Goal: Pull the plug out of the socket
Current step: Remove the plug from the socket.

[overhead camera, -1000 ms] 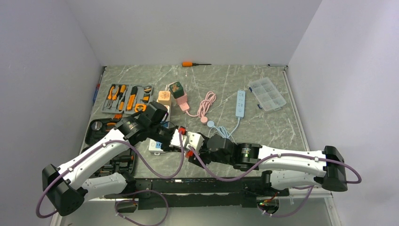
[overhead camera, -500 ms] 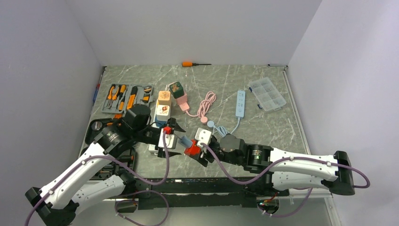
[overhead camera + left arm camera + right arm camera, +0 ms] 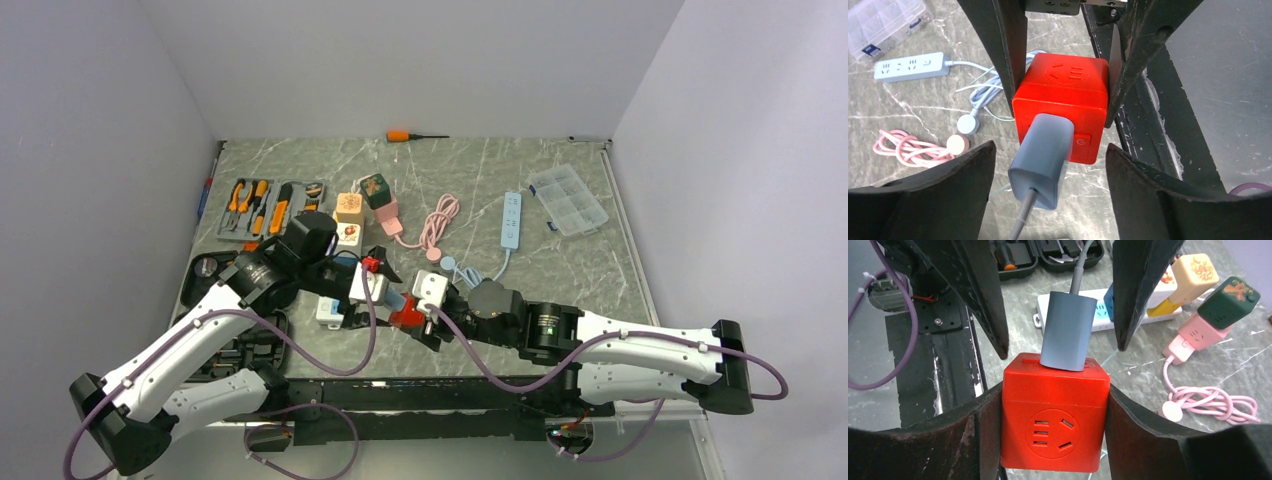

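Note:
My right gripper (image 3: 1054,390) is shut on a red cube socket (image 3: 1055,415), gripping its two sides and holding it above the table's near edge (image 3: 408,318). A grey-blue plug (image 3: 1068,335) with a grey cord sits in the socket's face beside the power button (image 3: 1081,141). My left gripper (image 3: 1049,150) is open, its jaws standing on either side of the plug (image 3: 1043,150) with a gap on each side. In the top view the left gripper (image 3: 372,295) faces the right gripper (image 3: 425,325) across the socket.
A white power strip (image 3: 330,308) lies under the left wrist. Behind are cube sockets (image 3: 350,208), a pink cable (image 3: 437,225), a pale blue power strip (image 3: 512,220), a clear organiser box (image 3: 568,200), an orange screwdriver (image 3: 412,135) and a tool case (image 3: 270,208).
The left gripper opened wide, drew back to the left and then came in again round the plug. The right arm rose slightly, still holding the socket.

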### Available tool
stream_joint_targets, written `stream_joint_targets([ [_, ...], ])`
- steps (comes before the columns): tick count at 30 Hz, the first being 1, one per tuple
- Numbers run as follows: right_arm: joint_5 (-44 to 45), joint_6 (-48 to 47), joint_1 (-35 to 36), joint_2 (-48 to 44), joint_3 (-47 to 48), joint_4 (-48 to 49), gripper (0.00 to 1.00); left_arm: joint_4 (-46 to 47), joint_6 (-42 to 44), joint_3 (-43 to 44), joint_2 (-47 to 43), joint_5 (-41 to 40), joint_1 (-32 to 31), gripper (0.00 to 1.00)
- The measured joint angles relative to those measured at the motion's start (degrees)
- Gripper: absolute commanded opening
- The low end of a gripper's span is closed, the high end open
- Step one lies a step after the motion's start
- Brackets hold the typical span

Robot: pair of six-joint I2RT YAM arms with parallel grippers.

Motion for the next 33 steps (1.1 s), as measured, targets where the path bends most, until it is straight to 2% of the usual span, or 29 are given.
stream_joint_targets([
  [4,0.1,-1.4,0.0,0.7,1.7,0.0,0.00,-1.3,0.4,1.6,1.6,0.7,0.0,0.51],
  [9,0.1,-2.9,0.0,1.5,1.9,-1.5,0.00,-5.2,2.0,3.4,3.3,1.0,0.2,0.08],
  [10,0.0,-3.0,0.0,1.5,1.9,-1.7,0.00,-5.5,2.4,3.4,3.5,1.0,0.2,0.03],
  [14,-0.3,-3.1,0.0,1.6,1.9,-2.1,0.00,-5.7,2.9,3.5,4.0,1.1,0.2,0.00],
  [15,-0.4,-3.1,0.0,1.6,1.9,-2.1,0.05,-5.8,2.9,3.5,4.1,1.1,0.2,0.00],
  [17,-0.8,-3.1,0.0,1.6,1.9,-2.1,0.49,-6.0,3.1,3.5,4.1,1.3,0.2,0.00],
  [18,-1.0,-3.1,-0.1,1.6,1.9,-2.1,0.68,-6.2,3.1,3.5,4.0,1.3,0.2,0.00],
  [19,-1.3,-3.1,-0.1,1.6,1.9,-2.2,0.78,-6.3,3.1,3.5,4.0,1.4,0.2,0.00],
  [21,-1.8,-2.9,0.0,1.3,1.7,-1.9,0.89,-6.4,3.0,3.5,4.1,1.6,0.2,0.00],
  [27,-3.0,-2.0,-0.3,-3.6,-3.0,2.2,0.99,-6.4,2.8,3.8,4.1,1.5,0.2,0.00],
  [33,-3.0,-1.9,-1.4,-5.5,-5.7,5.0,1.00,-6.4,2.6,4.5,4.1,1.5,0.2,0.00],
])
